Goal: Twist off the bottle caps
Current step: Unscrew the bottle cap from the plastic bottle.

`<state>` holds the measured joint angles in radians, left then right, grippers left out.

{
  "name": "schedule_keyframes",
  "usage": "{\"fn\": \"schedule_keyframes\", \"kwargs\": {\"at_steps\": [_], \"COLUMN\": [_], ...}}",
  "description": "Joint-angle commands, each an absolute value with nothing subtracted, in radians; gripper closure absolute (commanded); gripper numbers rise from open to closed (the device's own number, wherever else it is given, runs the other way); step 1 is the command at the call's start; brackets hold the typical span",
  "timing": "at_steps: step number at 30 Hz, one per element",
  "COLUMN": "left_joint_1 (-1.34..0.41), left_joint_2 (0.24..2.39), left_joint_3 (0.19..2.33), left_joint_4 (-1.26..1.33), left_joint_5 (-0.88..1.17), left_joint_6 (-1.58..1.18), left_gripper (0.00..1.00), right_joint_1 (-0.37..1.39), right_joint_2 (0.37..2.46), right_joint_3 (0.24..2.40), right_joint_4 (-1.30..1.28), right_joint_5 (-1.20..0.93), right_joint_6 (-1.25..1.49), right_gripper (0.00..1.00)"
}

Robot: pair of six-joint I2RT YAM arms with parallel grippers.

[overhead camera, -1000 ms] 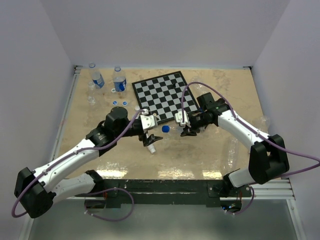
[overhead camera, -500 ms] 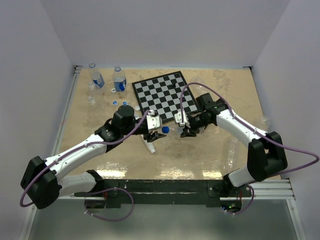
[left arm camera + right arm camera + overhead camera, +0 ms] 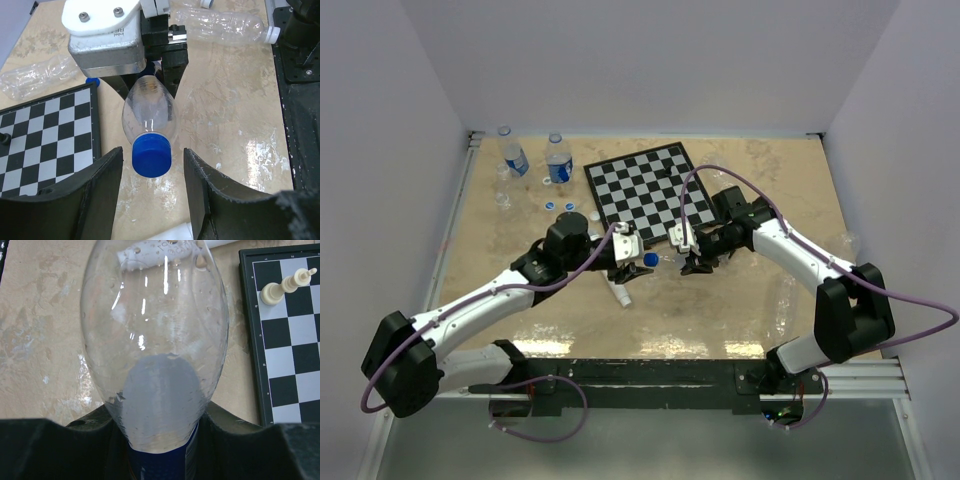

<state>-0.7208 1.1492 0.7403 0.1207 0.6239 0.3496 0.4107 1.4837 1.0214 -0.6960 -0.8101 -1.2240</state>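
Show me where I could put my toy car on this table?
Bare tabletop shows back right, between the chessboard and the right wall, and at the near edge between the arm bases. Crowded: the middle, where the left tool and right tool meet at the held bottle, and back left, with standing bottles and loose caps.

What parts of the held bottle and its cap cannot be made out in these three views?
Left wrist view: the base of the bottle is hidden behind the right gripper.
Right wrist view: the blue cap is hidden behind the bottle body, which fills the frame.
Top view: the cap is a tiny dot; its gap to the left fingers is too small to see.
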Motion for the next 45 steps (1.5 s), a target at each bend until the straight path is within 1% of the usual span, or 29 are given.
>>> {"fn": "schedule_keyframes", "kwargs": {"at_steps": [1, 10, 18, 26, 32, 34, 36, 37, 45], "left_joint_1": [-0.726, -0.727, -0.727, -0.729, -0.727, -0.729, -0.729, -0.729, -0.733], "left_joint_2": [1.158, 1.131, 1.108, 1.109, 1.126, 1.137, 1.14, 1.14, 1.16], "left_joint_3": [0.726, 0.71, 0.704, 0.699, 0.693, 0.699, 0.698, 0.698, 0.699], "left_joint_4": [0.183, 0.183, 0.182, 0.186, 0.227, 0.229, 0.235, 0.233, 0.221], "left_joint_5": [0.65, 0.65, 0.641, 0.637, 0.653, 0.658, 0.66, 0.661, 0.661], "left_joint_6": [0.342, 0.347, 0.347, 0.35, 0.318, 0.31, 0.299, 0.298, 0.302], "left_gripper": [0.44, 0.44, 0.37, 0.36, 0.4, 0.43, 0.51, 0.54, 0.53], "right_joint_1": [0.413, 0.413, 0.413, 0.413, 0.413, 0.413, 0.413, 0.414, 0.417], "right_joint_2": [1.473, 1.468, 1.465, 1.466, 1.474, 1.474, 1.479, 1.482, 1.486], "right_joint_3": [1.045, 1.045, 1.046, 1.048, 1.051, 1.051, 1.051, 1.052, 1.052], "right_joint_4": [-0.701, -0.701, -0.707, -0.71, -0.713, -0.712, -0.713, -0.718, -0.723], "right_joint_5": [-0.831, -0.828, -0.827, -0.824, -0.822, -0.824, -0.83, -0.831, -0.831], "right_joint_6": [-1.235, -1.236, -1.239, -1.241, -1.244, -1.246, -1.249, -1.252, -1.258], "right_gripper": [0.95, 0.95, 0.95, 0.95, 0.95, 0.95, 0.95, 0.95, 0.95]}}
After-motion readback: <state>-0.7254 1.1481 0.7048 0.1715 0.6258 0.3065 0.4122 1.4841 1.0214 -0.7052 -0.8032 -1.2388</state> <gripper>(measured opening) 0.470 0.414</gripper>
